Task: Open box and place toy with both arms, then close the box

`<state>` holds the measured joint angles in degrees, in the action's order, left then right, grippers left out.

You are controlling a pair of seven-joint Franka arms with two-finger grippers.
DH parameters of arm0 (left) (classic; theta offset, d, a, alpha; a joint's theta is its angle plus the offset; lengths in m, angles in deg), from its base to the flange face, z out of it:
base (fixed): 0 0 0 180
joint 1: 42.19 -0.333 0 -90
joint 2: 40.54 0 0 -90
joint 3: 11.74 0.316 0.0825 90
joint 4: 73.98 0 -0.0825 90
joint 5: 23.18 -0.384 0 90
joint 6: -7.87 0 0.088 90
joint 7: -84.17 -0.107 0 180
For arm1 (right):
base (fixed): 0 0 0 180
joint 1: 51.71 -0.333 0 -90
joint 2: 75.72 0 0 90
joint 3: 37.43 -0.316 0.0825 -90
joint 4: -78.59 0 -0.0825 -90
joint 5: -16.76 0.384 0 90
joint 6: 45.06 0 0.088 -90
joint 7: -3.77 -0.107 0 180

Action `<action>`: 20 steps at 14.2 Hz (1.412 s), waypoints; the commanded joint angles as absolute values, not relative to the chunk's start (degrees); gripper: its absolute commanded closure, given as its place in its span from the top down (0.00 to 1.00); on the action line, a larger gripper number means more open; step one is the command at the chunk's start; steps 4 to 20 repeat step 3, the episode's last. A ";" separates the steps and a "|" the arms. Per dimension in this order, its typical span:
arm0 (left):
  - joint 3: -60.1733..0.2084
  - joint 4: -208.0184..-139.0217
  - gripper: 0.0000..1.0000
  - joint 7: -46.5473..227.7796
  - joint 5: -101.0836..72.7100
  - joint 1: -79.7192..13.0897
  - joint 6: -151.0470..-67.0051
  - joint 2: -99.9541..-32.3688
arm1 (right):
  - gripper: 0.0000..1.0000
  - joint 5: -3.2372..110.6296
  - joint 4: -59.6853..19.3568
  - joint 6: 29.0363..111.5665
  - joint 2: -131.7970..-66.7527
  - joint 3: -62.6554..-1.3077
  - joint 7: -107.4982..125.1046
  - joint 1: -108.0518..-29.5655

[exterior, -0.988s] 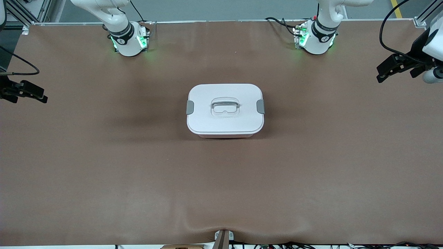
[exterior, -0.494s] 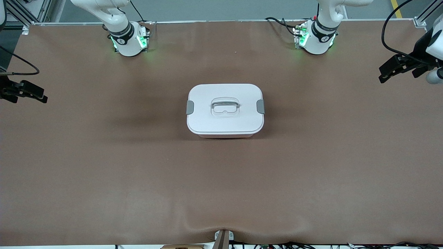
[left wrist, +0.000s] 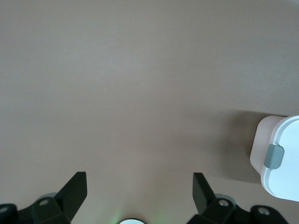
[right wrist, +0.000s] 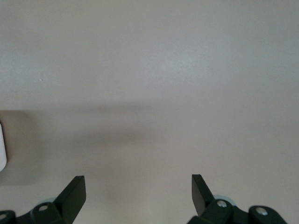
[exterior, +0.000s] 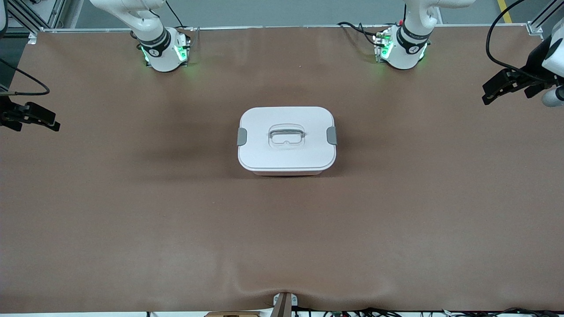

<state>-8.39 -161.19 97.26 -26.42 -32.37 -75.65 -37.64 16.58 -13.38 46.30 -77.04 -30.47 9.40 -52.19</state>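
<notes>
Left pincer (exterior: 489,93), black and two-fingered, is hovering over the left arm's end of the brown matte surface (exterior: 132,220), its fingers (left wrist: 75,189) standing wide apart with nothing between them. Right pincer (exterior: 48,123) is hanging over the right arm's end of the surface, likewise spread and holding nothing, as the right wrist view is showing with both black fingers (right wrist: 74,191) parted over bare brown covering.

Sitting at the middle of the surface, well apart from both pincers, is the rounded-rectangular box (exterior: 286,140) with its white plastic lid (exterior: 286,154) seated on top (only a thin pinkish strip of the tub is showing under the lid's edge nearest the front camera). Grey clips, one (exterior: 242,136) toward the right arm's end and one (exterior: 332,135) toward the left arm's, are lying flat against the box's short sides. A recessed grey handle (exterior: 286,135) is lying in the lid's centre. The lid is looking smooth and slightly glossy, with softly rounded corners.

No readable writing is showing on the box.

The surface covering is lying flat at the edge nearest the front camera.
</notes>
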 commanded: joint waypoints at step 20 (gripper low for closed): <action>-8.40 -160.82 1.00 96.03 -25.55 -32.35 -74.13 -37.73 | 1.00 17.11 -12.37 45.91 -77.22 -31.28 9.57 -50.92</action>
